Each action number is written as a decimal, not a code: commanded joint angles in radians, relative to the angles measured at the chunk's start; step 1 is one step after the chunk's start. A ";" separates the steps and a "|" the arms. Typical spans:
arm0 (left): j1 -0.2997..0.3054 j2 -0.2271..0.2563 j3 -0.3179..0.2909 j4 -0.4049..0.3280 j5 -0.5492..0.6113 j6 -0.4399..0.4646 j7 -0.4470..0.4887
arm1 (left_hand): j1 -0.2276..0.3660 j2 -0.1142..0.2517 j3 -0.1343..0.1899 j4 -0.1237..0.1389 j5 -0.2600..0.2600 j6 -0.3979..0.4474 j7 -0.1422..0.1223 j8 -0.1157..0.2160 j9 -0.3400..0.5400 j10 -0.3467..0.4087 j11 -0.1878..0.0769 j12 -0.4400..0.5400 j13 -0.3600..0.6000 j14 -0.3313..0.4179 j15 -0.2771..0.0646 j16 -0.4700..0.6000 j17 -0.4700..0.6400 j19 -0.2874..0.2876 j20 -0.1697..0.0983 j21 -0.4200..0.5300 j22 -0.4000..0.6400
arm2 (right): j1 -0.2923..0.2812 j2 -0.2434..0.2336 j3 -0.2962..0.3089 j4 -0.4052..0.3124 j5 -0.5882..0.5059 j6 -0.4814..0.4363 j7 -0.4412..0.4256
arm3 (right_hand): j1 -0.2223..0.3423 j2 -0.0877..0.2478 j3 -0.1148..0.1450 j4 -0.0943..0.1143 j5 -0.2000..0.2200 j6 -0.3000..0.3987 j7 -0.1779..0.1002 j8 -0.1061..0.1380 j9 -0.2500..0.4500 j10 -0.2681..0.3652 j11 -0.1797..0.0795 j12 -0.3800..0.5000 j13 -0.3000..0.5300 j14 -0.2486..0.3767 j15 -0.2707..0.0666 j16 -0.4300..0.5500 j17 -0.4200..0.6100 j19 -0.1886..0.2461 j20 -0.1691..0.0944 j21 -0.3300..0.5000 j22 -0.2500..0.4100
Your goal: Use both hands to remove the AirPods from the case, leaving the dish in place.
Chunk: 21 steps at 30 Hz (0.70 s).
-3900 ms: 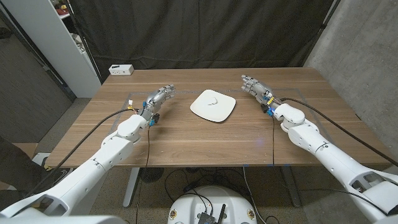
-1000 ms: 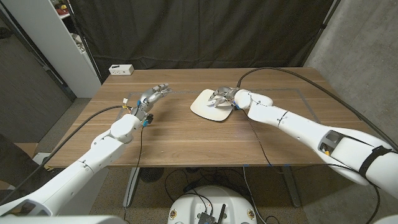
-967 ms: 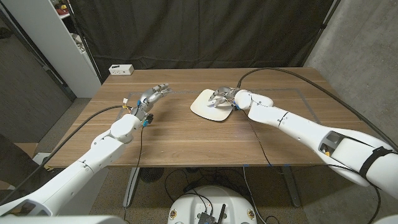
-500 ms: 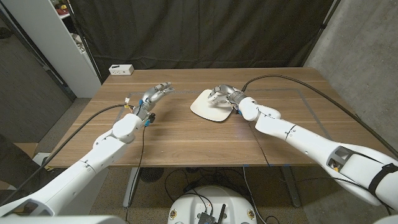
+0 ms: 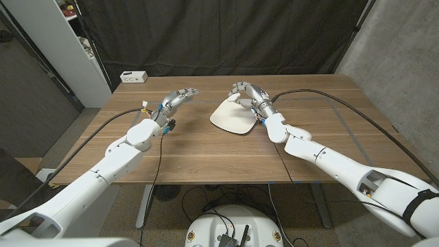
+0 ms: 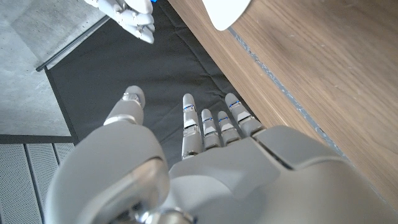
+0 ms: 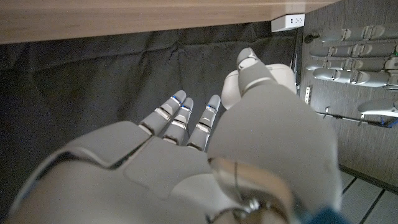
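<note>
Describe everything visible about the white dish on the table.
The white rounded-square dish looks smooth and glossy, like ceramic or plastic, shallow with a slightly raised rim. It lies flat on the brown wooden table, near the middle toward the far side. Nothing can be seen lying in it. The right hand is raised above its far right corner, apparently not touching it; the left hand is well apart on its left.

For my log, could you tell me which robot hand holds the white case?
The right robot hand: it grips the white case, while the left robot hand is open and empty.
</note>
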 commanded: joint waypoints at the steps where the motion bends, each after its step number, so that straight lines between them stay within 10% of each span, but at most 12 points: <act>1: -0.098 0.011 0.042 0.025 -0.032 0.031 -0.141 | 0.014 -0.024 -0.022 -0.019 0.015 -0.094 -0.074 -0.050 0.001 -0.042 -0.008 -0.012 0.000 -0.041 0.003 -0.005 0.000 -0.011 -0.001 -0.031 0.002 | 0.009 0.033 0.019 0.022 -0.047 0.094 -0.093 | 0.011 0.000 -0.005 0.004 0.006 0.073 0.062 -0.001 0.000 0.010 -0.001 0.006 0.005 0.009 -0.188 0.007 0.005 0.009 -0.037 -0.003 0.001; 4: -0.144 0.014 0.069 0.060 -0.003 0.013 -0.190 | 0.036 -0.038 -0.034 -0.025 0.021 -0.173 -0.122 -0.066 0.001 -0.079 -0.014 -0.020 -0.001 -0.083 0.006 -0.009 0.000 -0.025 -0.003 -0.056 0.003 | 0.010 0.037 0.021 0.014 -0.053 0.107 -0.096 | 0.011 0.000 -0.008 0.005 0.006 0.074 0.061 -0.003 -0.003 0.011 0.000 0.006 0.006 0.011 -0.188 0.007 0.006 0.010 -0.037 -0.004 0.001; 14: -0.173 0.000 0.077 0.026 -0.091 0.108 -0.249 | -0.023 -0.077 -0.112 0.014 0.038 0.185 0.024 0.072 0.034 -0.054 0.022 0.003 -0.013 -0.076 0.027 0.007 0.003 -0.003 0.005 -0.103 0.005 | 0.052 0.077 0.011 0.069 -0.100 0.169 -0.168 | 0.012 -0.002 -0.014 0.008 0.008 0.088 0.055 -0.002 -0.011 0.017 -0.001 0.006 0.009 0.020 -0.189 0.008 0.010 0.010 -0.038 -0.005 0.001; 21: -0.151 0.002 0.046 0.006 -0.192 0.135 -0.279 | -0.029 -0.075 -0.128 0.018 0.043 0.300 0.048 0.114 0.046 -0.014 0.043 0.015 -0.027 -0.051 0.031 0.012 0.003 0.021 0.012 -0.111 0.006 | 0.074 0.090 0.003 0.093 -0.110 0.188 -0.173 | 0.012 -0.006 -0.020 0.009 0.009 0.097 0.053 -0.002 -0.017 0.022 -0.004 0.006 0.011 0.022 -0.189 0.006 0.012 0.008 -0.039 -0.007 0.001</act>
